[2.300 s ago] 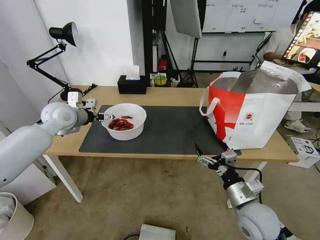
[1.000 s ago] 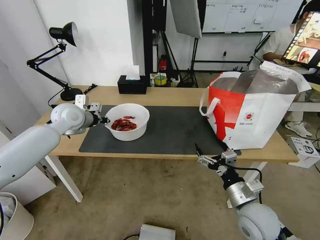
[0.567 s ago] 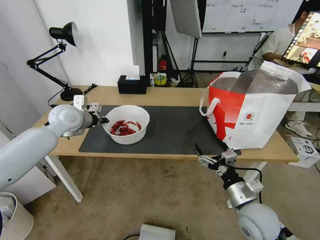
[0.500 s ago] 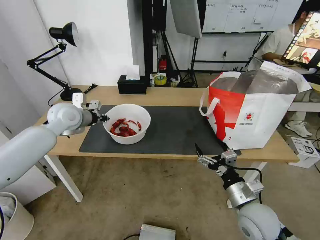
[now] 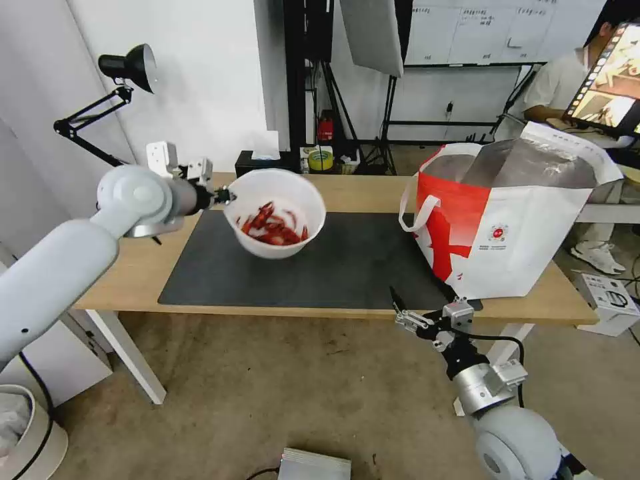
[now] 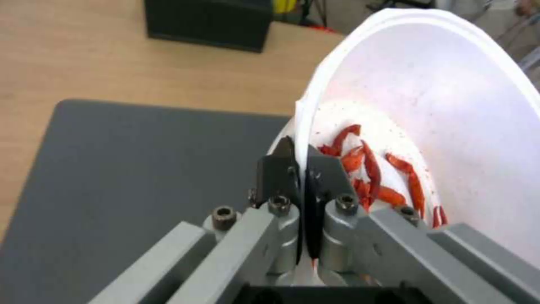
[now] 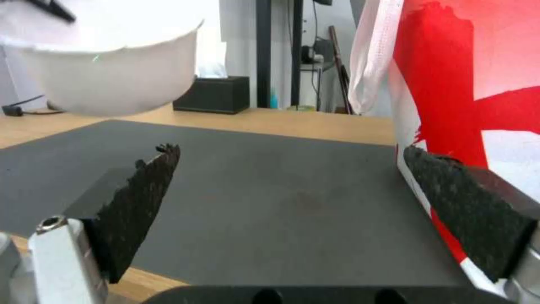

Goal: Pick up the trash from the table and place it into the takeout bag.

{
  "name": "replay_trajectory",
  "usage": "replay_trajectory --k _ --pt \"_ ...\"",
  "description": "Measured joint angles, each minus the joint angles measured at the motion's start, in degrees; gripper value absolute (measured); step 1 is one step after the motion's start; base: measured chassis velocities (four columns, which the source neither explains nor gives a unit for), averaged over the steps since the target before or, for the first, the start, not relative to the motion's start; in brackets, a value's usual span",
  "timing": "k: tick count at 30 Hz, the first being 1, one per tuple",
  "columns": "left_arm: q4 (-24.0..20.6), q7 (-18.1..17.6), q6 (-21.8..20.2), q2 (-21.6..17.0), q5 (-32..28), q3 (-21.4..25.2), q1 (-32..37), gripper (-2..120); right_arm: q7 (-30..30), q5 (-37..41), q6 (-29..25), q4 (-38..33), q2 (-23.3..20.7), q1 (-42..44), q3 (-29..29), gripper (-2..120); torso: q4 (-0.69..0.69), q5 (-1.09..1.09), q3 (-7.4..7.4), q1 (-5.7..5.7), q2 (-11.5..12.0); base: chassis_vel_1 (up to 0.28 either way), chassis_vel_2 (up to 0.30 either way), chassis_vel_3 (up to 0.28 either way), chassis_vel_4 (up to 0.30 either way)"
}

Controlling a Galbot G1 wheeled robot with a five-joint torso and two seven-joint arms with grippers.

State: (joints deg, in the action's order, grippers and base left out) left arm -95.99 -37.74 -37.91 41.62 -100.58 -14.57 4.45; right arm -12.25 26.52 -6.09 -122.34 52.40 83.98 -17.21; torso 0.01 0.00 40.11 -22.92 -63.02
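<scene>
The left gripper (image 5: 225,195) pinches the left rim of the white bowl (image 5: 275,213) of red shells (image 5: 275,227), holding it tilted in the air above the dark grey mat (image 5: 347,267) on the light-wood bench (image 5: 360,190). The red-and-white takeout bag (image 5: 507,220) stands open (foil lining showing) at the bench's right end, well apart from the bowl. The right gripper (image 5: 403,313), jaws spread wide and empty, hangs above the bench's front edge near the bag.

The table (image 5: 347,193) is a long light-wood top on white legs; a dark grey mat (image 5: 333,267) lies along its near middle. On the mat's right end stands the takeout bag (image 5: 513,220) — far behind sits a black tissue box (image 5: 257,162).
</scene>
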Motion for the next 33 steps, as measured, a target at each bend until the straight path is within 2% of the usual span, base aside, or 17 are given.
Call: replay_trajectory --k 8,10,14,16,17,20,21,24,25,28,30,33 --pt "1.06 -2.96 1.66 4.97 -3.31 -2.69 -8.15 0 0.0 0.0 0.0 0.0 0.0 0.0 0.0 100 0.0 0.0 0.0 0.0 0.0 0.0 0.0 0.0 0.0" --pt "2.0 -4.47 2.09 7.81 -4.52 -3.75 -11.27 0 0.0 0.0 0.0 0.0 0.0 0.0 0.0 100 0.0 0.01 0.0 0.0 0.0 0.0 0.0 0.0 0.0" --pt "2.56 -5.16 2.27 9.21 -5.07 -4.23 -12.44 0 0.0 0.0 0.0 0.0 -0.01 0.0 0.0 100 -0.01 0.01 0.0 0.0 0.0 0.0 0.0 0.0 0.0" --pt "5.04 -6.54 2.76 13.94 -6.01 -6.3 -16.15 0 0.0 0.0 0.0 0.0 0.0 0.0 0.0 100 -0.01 0.01 0.0 0.0 0.0 0.0 0.0 0.0 0.0" --pt "5.04 -6.54 2.76 13.94 -6.01 -6.3 -16.15 0 0.0 0.0 0.0 0.0 0.0 0.0 0.0 100 -0.01 0.01 0.0 0.0 0.0 0.0 0.0 0.0 0.0" --pt "8.17 -6.68 3.71 18.66 -6.12 -8.64 -19.48 0 0.0 0.0 0.0 0.0 -0.01 0.0 0.0 100 -0.01 0.02 0.0 0.0 0.0 0.0 0.0 0.0 0.0" --pt "8.17 -6.68 3.71 18.66 -6.12 -8.64 -19.48 0 0.0 0.0 0.0 0.0 -0.01 0.0 0.0 100 -0.01 0.02 0.0 0.0 0.0 0.0 0.0 0.0 0.0" --pt "11.38 -6.66 4.14 22.91 -6.12 -9.63 -21.62 0 0.0 0.0 -0.01 0.0 0.0 0.0 0.0 100 -0.02 0.01 0.0 0.0 0.0 0.0 0.0 0.0 0.0" --pt "11.38 -6.66 4.14 22.91 -6.12 -9.63 -21.62 0 0.0 0.0 -0.01 0.0 0.0 0.0 0.0 100 -0.02 0.01 0.0 0.0 0.0 0.0 0.0 0.0 0.0" --pt "15.42 -6.64 4.92 27.54 -5.84 -9.87 -23.53 0 0.0 0.0 0.0 0.0 0.0 0.0 -0.01 100 -0.01 0.01 0.0 0.0 0.0 0.0 0.0 0.0 0.0" --pt "16.46 -6.65 5.12 28.7 -5.76 -9.87 -23.96 0 0.0 0.0 -0.01 0.01 0.0 0.0 0.0 100 -0.01 0.01 0.0 -0.01 0.0 0.0 0.0 0.0 0.0" --pt "20.32 -7.43 5.74 33.01 -5.57 -9.76 -25.21 0 0.0 0.0 0.0 0.0 -0.01 0.0 0.0 100 0.0 0.01 0.0 0.0 0.0 0.0 0.0 0.0 0.0"
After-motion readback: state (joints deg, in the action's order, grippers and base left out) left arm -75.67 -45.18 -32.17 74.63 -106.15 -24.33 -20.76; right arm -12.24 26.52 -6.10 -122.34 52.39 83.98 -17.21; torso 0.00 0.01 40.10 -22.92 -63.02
